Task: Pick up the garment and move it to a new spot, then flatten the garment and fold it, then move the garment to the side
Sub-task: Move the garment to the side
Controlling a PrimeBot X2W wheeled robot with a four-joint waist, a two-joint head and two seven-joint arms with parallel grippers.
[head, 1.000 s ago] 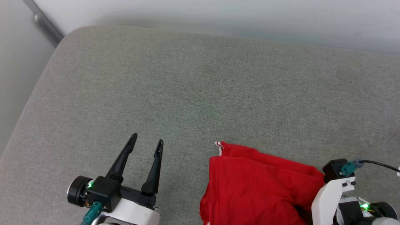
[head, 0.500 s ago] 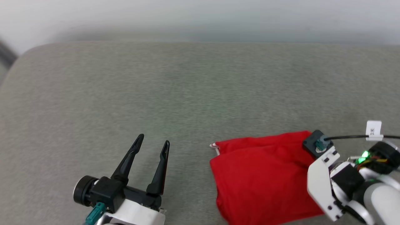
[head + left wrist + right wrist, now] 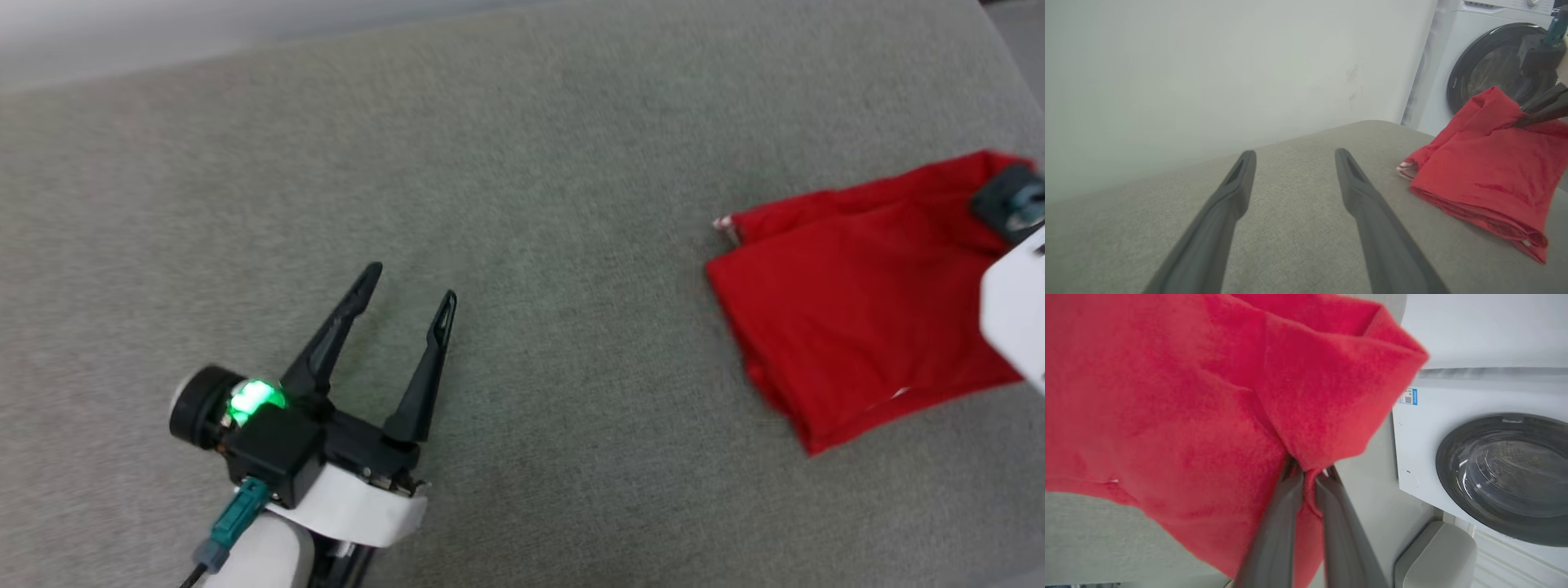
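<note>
The garment (image 3: 857,310) is a folded red bundle with a bit of white-and-red trim at its far left corner, lying on the grey cushion (image 3: 522,163) at the right. My right gripper (image 3: 1308,473) is shut on a fold of the garment (image 3: 1167,396) at its far edge, and that edge is lifted a little. From the left wrist view the right gripper's dark fingers (image 3: 1541,110) pinch the raised corner of the garment (image 3: 1486,175). My left gripper (image 3: 410,282) hovers open over bare cushion well to the left, nothing between its fingers (image 3: 1363,192).
A white washing machine (image 3: 1486,77) with a dark round door (image 3: 1506,473) stands just past the cushion's right end. A pale wall (image 3: 1208,81) runs behind the cushion. My right forearm (image 3: 1012,310) covers the garment's right part.
The head camera has swung, shifting the whole picture. My right gripper has closed on the garment's fold. The garment now lies farther from the left gripper, which stays open.
</note>
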